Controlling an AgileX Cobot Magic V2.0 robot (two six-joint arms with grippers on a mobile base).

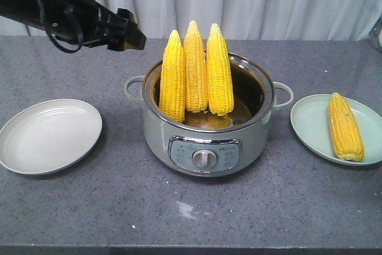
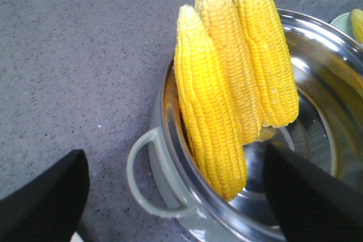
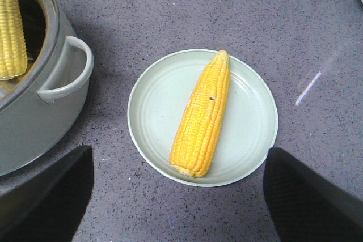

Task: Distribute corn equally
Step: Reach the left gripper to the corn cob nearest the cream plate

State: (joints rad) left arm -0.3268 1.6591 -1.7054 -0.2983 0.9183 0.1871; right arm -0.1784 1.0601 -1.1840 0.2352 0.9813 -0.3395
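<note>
**Yellow corn: three cobs in the pot, one on a plate**

At the centre of the front view a grey-green pot [image 1: 161, 141] sits on the speckled grey table [image 1: 119, 207], with a round dial [image 1: 205, 158] on its front panel. Three cobs stand in it, tips up, side by side and touching: the left cob [image 1: 173, 76], the middle cob [image 1: 196, 67] and the right cob [image 1: 219, 70]. The left one leans against the rim. Their upper halves rise well above the pot.

My left end effector [image 1: 128, 35] hangs in the upper left of that frame, above the table and just left of the pot, apart from the cobs. In my left wrist view its two dark fingers [image 2: 45, 202] sit at the lower corners, spread wide, with nothing gripped between them. The left cob and the pot's loop handle [image 2: 142, 179] lie below the gap.

A fourth cob [image 1: 345, 126] lies flat on the pale green plate [image 1: 310, 123] at the right of the front frame, its tip toward the far side. My right end effector [image 3: 178, 152] hovers over that plate. Its fingers [image 3: 51, 196] are likewise spread wide and hold nothing, and the cob lies in the gap beneath them.

A pale grey plate [image 1: 51, 135] rests on the table at the left of the frame, well apart from the pot.
</note>
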